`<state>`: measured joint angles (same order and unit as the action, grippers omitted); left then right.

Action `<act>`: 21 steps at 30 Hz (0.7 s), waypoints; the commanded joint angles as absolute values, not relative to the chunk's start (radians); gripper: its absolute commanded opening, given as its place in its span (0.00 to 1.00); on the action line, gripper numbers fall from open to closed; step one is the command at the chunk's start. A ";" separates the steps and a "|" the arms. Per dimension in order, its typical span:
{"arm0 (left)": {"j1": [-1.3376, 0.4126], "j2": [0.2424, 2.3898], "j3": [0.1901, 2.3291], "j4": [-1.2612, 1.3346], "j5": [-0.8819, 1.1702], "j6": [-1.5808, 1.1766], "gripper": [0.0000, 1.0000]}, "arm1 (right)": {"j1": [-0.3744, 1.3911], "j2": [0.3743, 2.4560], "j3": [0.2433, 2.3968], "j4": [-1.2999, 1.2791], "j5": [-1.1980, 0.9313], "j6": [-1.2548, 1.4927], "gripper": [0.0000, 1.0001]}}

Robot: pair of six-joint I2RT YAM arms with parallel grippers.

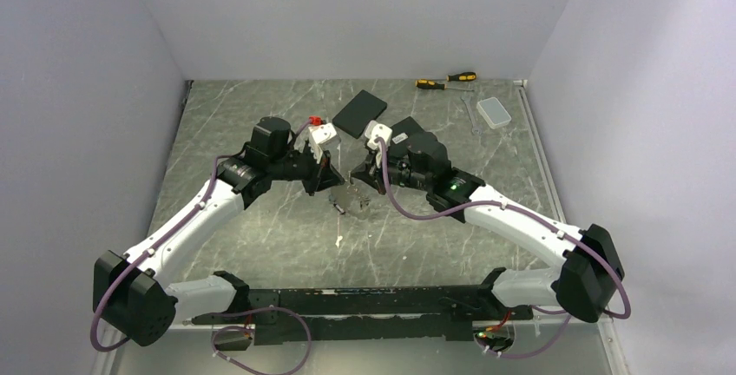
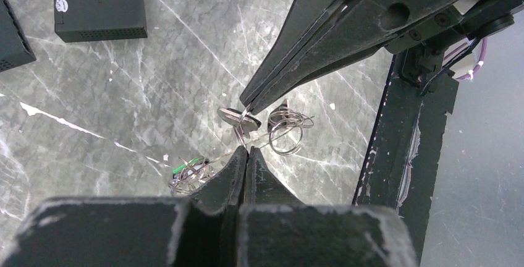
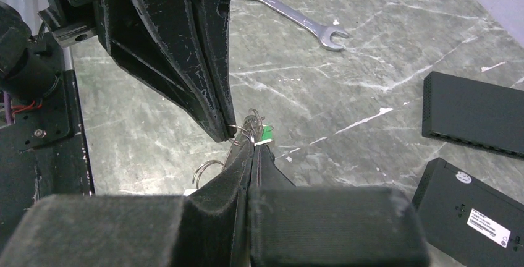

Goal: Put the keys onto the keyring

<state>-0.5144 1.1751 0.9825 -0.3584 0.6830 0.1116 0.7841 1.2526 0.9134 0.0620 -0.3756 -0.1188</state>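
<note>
Both grippers meet tip to tip over the middle of the table. My left gripper (image 2: 246, 150) is shut, and the thin grey wire of the keyring (image 2: 213, 159) runs into its tips. My right gripper (image 3: 253, 146) is shut on a silver key (image 2: 233, 117), whose round head shows just below its tips. A bunch of keys with a green head (image 2: 187, 169) hangs in the air beside the left fingers. Small split rings (image 2: 285, 133) hang on the other side. From above, the left gripper (image 1: 332, 182) and right gripper (image 1: 365, 182) hide only a small part of the keys (image 1: 353, 200).
Two black boxes (image 1: 360, 113) (image 1: 408, 128) lie just behind the grippers. Yellow-and-black screwdrivers (image 1: 444, 81), a wrench (image 1: 471, 113) and a clear plastic case (image 1: 496, 112) sit at the back right. A small white scrap (image 1: 338, 240) lies nearer the arm bases.
</note>
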 commanded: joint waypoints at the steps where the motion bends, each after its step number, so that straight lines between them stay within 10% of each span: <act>1: -0.526 1.154 1.037 -0.330 0.727 0.122 0.00 | 0.776 1.263 0.954 0.113 -0.369 -0.106 0.00; 21: -0.529 1.139 1.027 -0.320 0.715 0.130 0.00 | 0.762 1.284 0.962 0.096 -0.408 -0.092 0.00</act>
